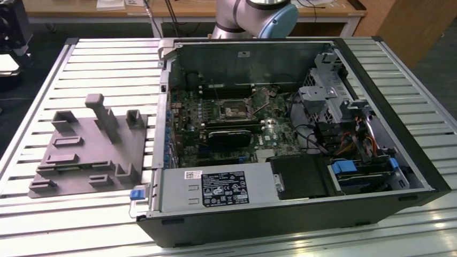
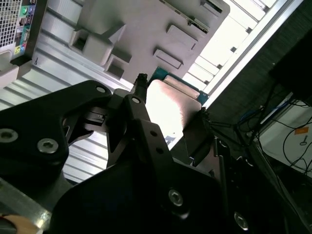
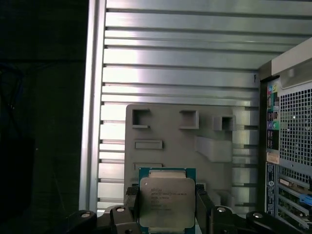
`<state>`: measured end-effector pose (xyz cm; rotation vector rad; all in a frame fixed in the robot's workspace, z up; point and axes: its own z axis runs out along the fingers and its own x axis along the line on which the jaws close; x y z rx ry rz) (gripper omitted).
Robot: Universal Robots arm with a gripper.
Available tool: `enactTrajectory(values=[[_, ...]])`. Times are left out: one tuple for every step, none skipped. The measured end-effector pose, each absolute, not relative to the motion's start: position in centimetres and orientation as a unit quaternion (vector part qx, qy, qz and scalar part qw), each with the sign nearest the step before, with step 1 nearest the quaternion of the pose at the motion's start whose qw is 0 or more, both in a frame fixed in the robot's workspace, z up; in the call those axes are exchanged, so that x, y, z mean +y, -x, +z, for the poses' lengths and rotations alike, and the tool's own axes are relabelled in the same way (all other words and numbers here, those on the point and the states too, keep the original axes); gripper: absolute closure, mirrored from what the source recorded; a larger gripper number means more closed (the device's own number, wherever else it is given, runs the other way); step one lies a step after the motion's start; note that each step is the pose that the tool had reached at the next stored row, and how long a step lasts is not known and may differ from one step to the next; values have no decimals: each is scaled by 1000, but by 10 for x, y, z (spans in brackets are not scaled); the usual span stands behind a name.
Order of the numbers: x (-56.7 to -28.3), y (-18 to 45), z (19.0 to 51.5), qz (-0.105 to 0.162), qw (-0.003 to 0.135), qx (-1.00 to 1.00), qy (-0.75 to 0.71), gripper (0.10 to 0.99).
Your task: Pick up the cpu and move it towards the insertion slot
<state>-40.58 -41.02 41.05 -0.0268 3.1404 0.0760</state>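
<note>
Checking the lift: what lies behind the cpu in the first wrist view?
The grey fixture tray on the slatted table. The cpu, clamped between the fingers, covers part of the tray.

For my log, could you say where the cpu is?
In both wrist views the cpu is held in the gripper, over the grey fixture plate.

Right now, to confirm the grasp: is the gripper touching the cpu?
Touching. In the first wrist view the gripper clamps the cpu by both side edges.
</note>
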Motion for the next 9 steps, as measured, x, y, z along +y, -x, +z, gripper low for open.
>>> enactTrajectory(values=[[-410, 405, 411, 24, 0, 1000, 9, 541], [-410, 403, 411, 24, 0, 1000, 9, 541], [-410, 402, 411, 24, 0, 1000, 9, 541], [-410, 401, 411, 24, 0, 1000, 9, 541], [-410, 400, 411, 24, 0, 1000, 9, 541], [-410, 399, 411, 24, 0, 1000, 9, 541], [-410, 398, 411, 24, 0, 1000, 9, 541], [-410, 397, 411, 24, 0, 1000, 9, 541], [-410, 396, 411, 24, 0, 1000, 9, 541]])
